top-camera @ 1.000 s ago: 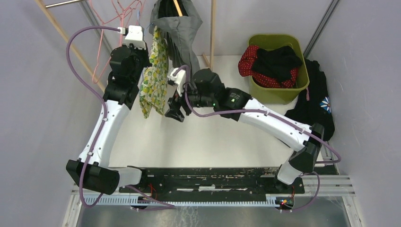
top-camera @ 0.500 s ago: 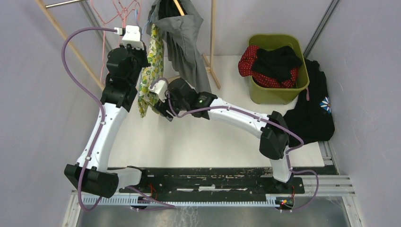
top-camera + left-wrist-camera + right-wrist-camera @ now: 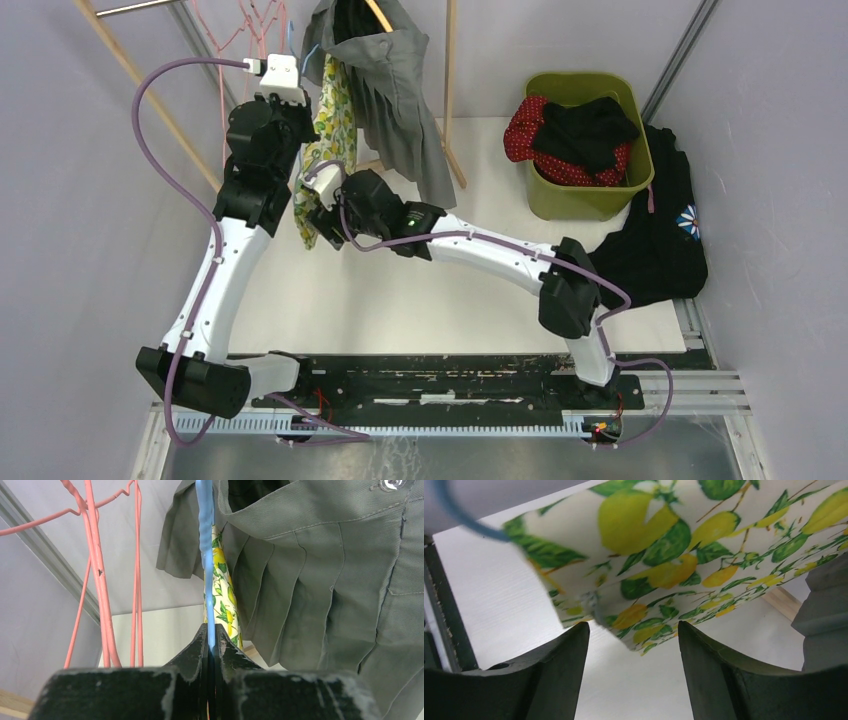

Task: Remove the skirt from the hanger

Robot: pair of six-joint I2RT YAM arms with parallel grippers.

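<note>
Top external view: the left arm reaches up and far, toward the clothes rail at the far left of the counter (image 3: 400, 290). The right arm stretches across from the right, its wrist low beside the hanging lemon skirt (image 3: 330, 140).

In the left wrist view the left fingers (image 3: 202, 642) are pressed together on the blue wire of the hanger (image 3: 205, 555), which runs straight up out of the closed tips. The lemon skirt is on that hanger, its yellow-and-green print showing just right of the wire. A grey skirt (image 3: 320, 580) with pleats hangs right of it and lies against it. Pink hangers (image 3: 97, 580) hang bare to the left, apart from the blue one.

In the right wrist view the right fingers (image 3: 569, 655) stand wide apart with nothing between them. The lemon skirt's lower hem hangs just beyond them, its corner dipping toward the gap. I cannot tell whether the cloth touches either finger. A curve of the blue wire shows at the upper left of that view.

From above, the lemon skirt hangs between the left arm and the grey skirt, clear of the counter. At the far right stands a green bin (image 3: 580, 200) holding a red garment (image 3: 525, 125) and a black one (image 3: 590, 130). A black garment with a flower (image 3: 660, 230) lies just right of the bin, touching its wall.
</note>
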